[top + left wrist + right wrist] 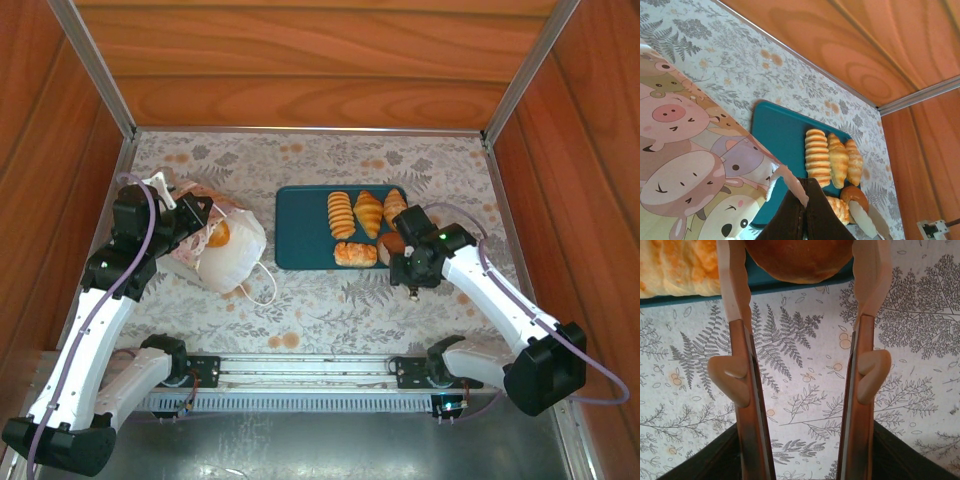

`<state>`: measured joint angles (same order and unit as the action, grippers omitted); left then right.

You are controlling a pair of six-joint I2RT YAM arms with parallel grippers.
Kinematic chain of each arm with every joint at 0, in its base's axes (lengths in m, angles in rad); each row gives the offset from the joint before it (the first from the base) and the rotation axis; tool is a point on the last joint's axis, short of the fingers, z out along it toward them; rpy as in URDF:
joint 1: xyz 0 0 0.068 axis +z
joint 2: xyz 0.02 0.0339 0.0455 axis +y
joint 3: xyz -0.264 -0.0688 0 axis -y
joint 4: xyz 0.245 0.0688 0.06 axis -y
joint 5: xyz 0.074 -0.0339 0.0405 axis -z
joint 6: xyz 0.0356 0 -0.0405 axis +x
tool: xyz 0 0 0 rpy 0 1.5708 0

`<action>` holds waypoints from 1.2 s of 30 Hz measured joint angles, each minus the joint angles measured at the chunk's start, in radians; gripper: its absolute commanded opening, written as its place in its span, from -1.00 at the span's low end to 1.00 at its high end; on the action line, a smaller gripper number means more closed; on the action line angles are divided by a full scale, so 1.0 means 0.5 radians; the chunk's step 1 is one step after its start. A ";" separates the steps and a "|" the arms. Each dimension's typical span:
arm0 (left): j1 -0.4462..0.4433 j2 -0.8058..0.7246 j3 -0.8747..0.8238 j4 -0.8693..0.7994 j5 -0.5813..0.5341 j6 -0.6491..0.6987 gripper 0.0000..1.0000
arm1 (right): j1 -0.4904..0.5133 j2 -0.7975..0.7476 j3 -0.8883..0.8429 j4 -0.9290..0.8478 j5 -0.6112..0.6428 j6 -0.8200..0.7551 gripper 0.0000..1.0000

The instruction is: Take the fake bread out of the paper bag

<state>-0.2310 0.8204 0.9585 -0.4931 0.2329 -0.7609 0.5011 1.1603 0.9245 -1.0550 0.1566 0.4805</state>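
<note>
Closest to us, in the right wrist view, the round dark bun (799,257) shows at the fingertips of our right gripper (800,270). The jaws stand wide apart, yet we cannot tell whether the fingers press on the bun or do not touch it at all. From above, that bun rests at the near right corner of the teal tray (300,215). On the tray with it lie a ridged roll (341,214), a croissant (368,212) just beside the roll, a third golden pastry (395,205) further right, and a fourth pastry (355,254) set crosswise near the front edge, close against the bun. Left of the tray, the paper bag (232,262) stands, held up by its rim, on the fern-patterned table (330,300), its cartoon-animal face toward our left wrist camera and one cord handle (266,285) on the table. An orange-brown piece (218,234) shows at the bag's mouth. Our left gripper (805,192) has its jaws closed together, pinching the bag's rim. Wooden walls (320,60) enclose the table.
</note>
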 measured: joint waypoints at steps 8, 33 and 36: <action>0.000 -0.001 -0.001 0.000 -0.001 0.000 -1.00 | -0.009 -0.006 0.000 0.014 -0.011 0.000 0.20; 0.000 0.002 -0.001 0.001 0.000 0.000 -1.00 | -0.011 -0.040 -0.005 -0.024 -0.009 0.003 0.26; 0.000 0.008 -0.001 0.001 0.000 0.000 -1.00 | -0.011 -0.040 -0.005 -0.024 -0.009 0.002 0.32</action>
<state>-0.2310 0.8242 0.9581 -0.4927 0.2329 -0.7609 0.4957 1.1400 0.9222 -1.0668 0.1520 0.4812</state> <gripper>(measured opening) 0.046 0.644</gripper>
